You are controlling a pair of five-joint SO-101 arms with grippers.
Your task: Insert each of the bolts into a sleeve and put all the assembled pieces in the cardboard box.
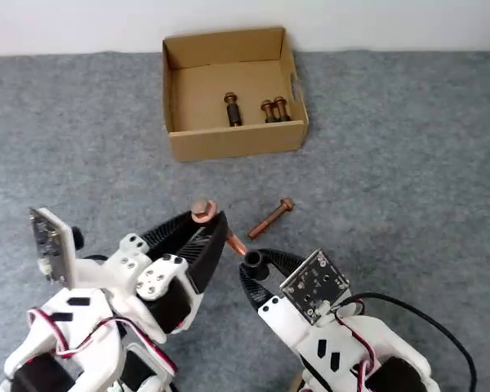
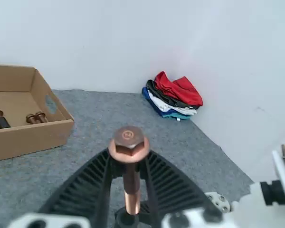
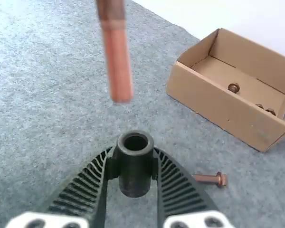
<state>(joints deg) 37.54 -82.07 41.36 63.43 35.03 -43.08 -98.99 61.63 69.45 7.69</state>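
Currently the left gripper point(image 2: 128, 161) is closed around a copper-coloured metal bolt with a hexagonal flanged head point(image 2: 128, 141), pinching the shank just under the head. The right gripper point(image 3: 134, 153) clasps a short black cylindrical sleeve point(image 3: 134, 171), its open end clear of the fingers. Both pieces look rigid, smooth and fairly light, so a grip near the head, leaving the tip free, seems right. From the right wrist, the bolt's tip hangs above the bore, not yet inside. The overhead view adds a second copper bolt point(image 1: 271, 218) loose on the grey carpet point(image 1: 392, 204), and three assembled pieces point(image 1: 233, 110) lying in the open brown cardboard box point(image 1: 233, 143).
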